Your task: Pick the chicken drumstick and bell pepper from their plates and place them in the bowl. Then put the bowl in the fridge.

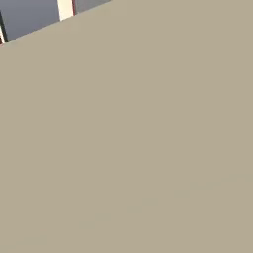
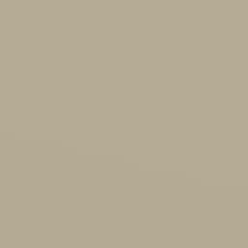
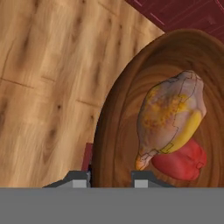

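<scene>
**Both foods in the bowl, rim pinched, fridge still to reach**

Two items already lie inside the bowl (image 3: 131, 131): the drumstick (image 3: 168, 116) rests across its hollow with the broad end up and right and the narrow bone end down toward the near rim; the pepper (image 3: 181, 162) sits just under it, touching, partly hidden by the meat. By the hand view the bowl hangs over wooden floor (image 3: 48, 78); a strip of dark red panel (image 3: 183, 15) runs behind its far edge, which may be the fridge side, though that is too cropped to tell for sure.

The gripper (image 3: 109, 180) straddles the bowl's left rim; one fingertip (image 3: 78, 181) shows outside the wall and the other inside, so the jaws are drawn narrow and clamped on the rim. The relation that matters next is that the bowl's weight lies mostly to the right of the jaws, with the drumstick's long axis running away from them; I judge a tilt forward could roll the food toward the far side.

Left base view gives a plain tan surface (image 1: 138, 148) close to the lens, with a grey-blue strip and a pale upright bar (image 1: 65, 9) in the top left corner; right base view gives the same tan (image 2: 124, 124) edge to edge. Placing both foods looks done; shelving the bowl remains.
</scene>
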